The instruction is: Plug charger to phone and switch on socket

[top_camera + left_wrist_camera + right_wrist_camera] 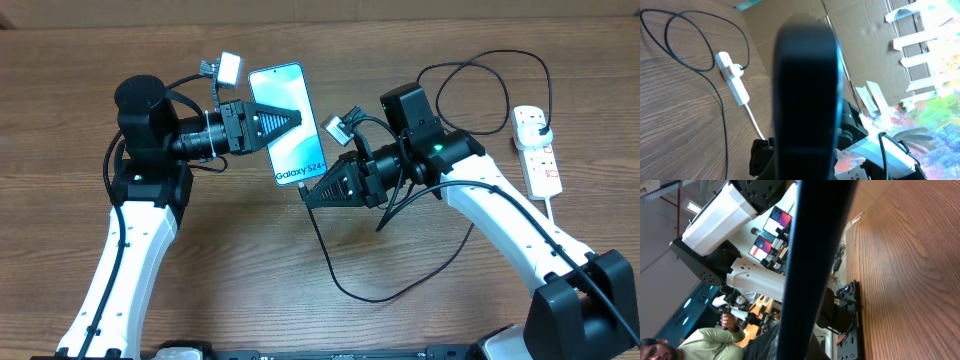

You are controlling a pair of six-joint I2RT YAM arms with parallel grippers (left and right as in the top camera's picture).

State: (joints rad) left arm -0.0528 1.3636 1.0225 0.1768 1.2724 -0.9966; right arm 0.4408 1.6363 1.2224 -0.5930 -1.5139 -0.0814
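Observation:
The phone [285,90], with a light blue screen reading "Galaxy S24", is held above the table at centre. My left gripper [292,120] is shut on its middle from the left. In the left wrist view the phone [807,90] is a dark edge-on bar that hides the jaws. My right gripper [308,195] sits at the phone's bottom edge, shut on the connector end of the charger [345,290]. The cable loops over the table to a white plug [537,122] in the socket [542,165] at far right. The phone's edge [815,245] hides the right fingertips.
The socket [735,80] and its thick white cord [756,125] lie near a cardboard wall [865,45], with the black cable [720,105] coiled beside them. A person in a green shirt [670,347] stands beyond the table's edge.

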